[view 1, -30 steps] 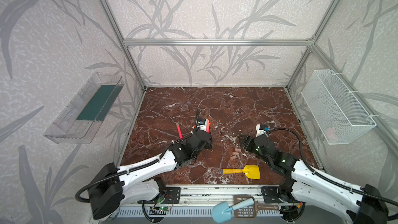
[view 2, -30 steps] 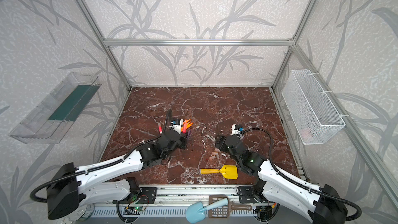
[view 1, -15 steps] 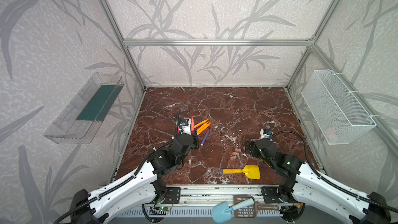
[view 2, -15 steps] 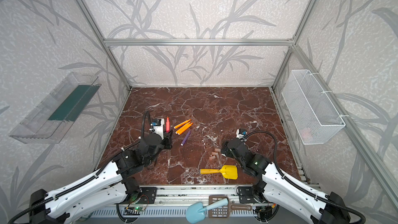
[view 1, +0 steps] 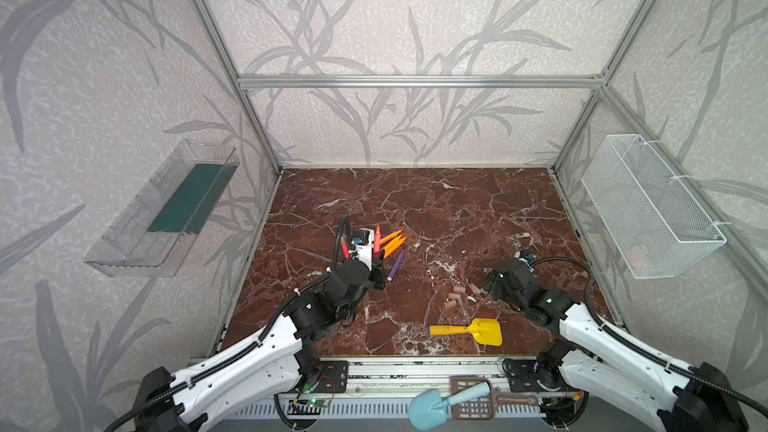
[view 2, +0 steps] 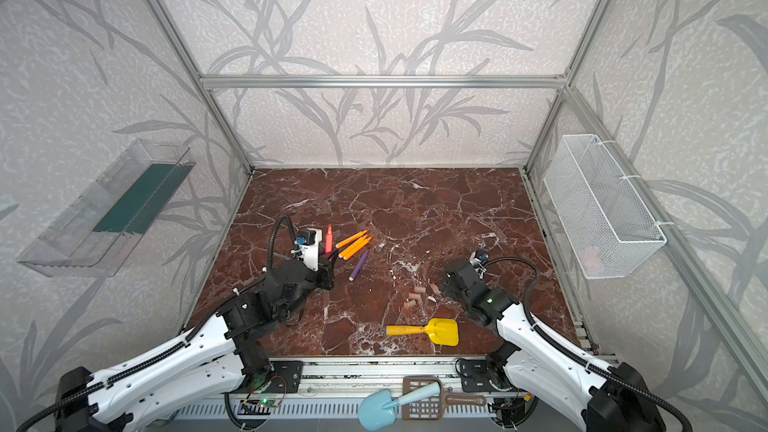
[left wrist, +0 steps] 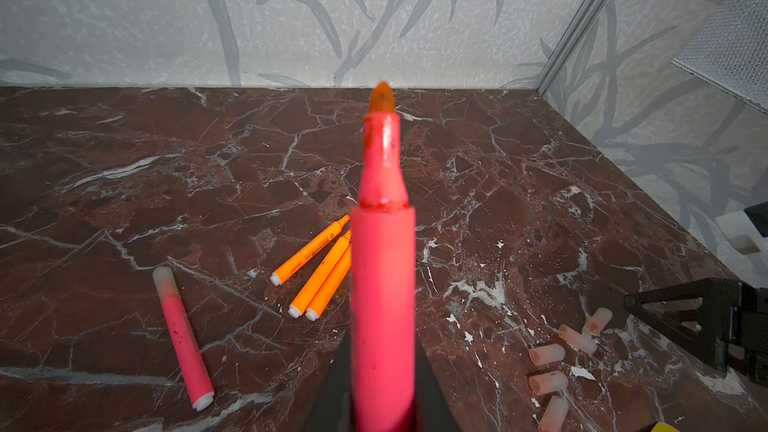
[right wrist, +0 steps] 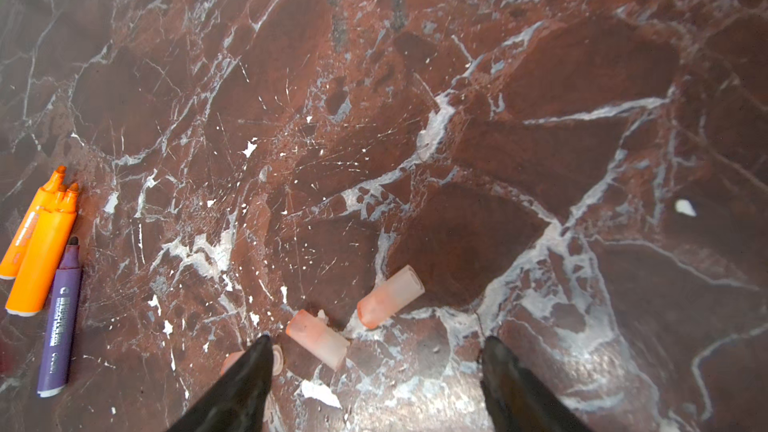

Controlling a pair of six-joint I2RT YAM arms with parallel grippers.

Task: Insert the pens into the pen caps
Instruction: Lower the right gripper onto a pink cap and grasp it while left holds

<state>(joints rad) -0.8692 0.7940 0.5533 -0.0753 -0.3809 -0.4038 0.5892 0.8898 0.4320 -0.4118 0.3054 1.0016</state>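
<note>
My left gripper (left wrist: 382,347) (view 1: 375,257) is shut on a pink-red pen (left wrist: 382,251) (view 2: 329,238), uncapped, tip pointing away toward the back wall. A second pink-red pen (left wrist: 180,332) lies capped on the marble. Three orange pens (view 1: 392,243) (right wrist: 39,243) and a purple pen (view 1: 395,265) (right wrist: 60,322) lie just right of that gripper. Several pale pen caps (view 1: 456,297) (left wrist: 548,355) lie loose at centre right. My right gripper (right wrist: 376,347) (view 2: 440,286) hovers low over them, open, with one cap (right wrist: 318,338) between its fingers, untouched, and another (right wrist: 390,297) just beyond.
A yellow toy shovel (view 1: 469,331) lies near the front edge, below the caps. A wire basket (view 1: 648,209) hangs on the right wall and a clear tray (view 1: 162,209) on the left. A blue scoop (view 1: 436,407) rests on the front rail.
The left arm swung left with the pink-red pen still gripped, uncovering the orange and purple pens. The right gripper moved sideways and down, and its jaws narrowed a little.
</note>
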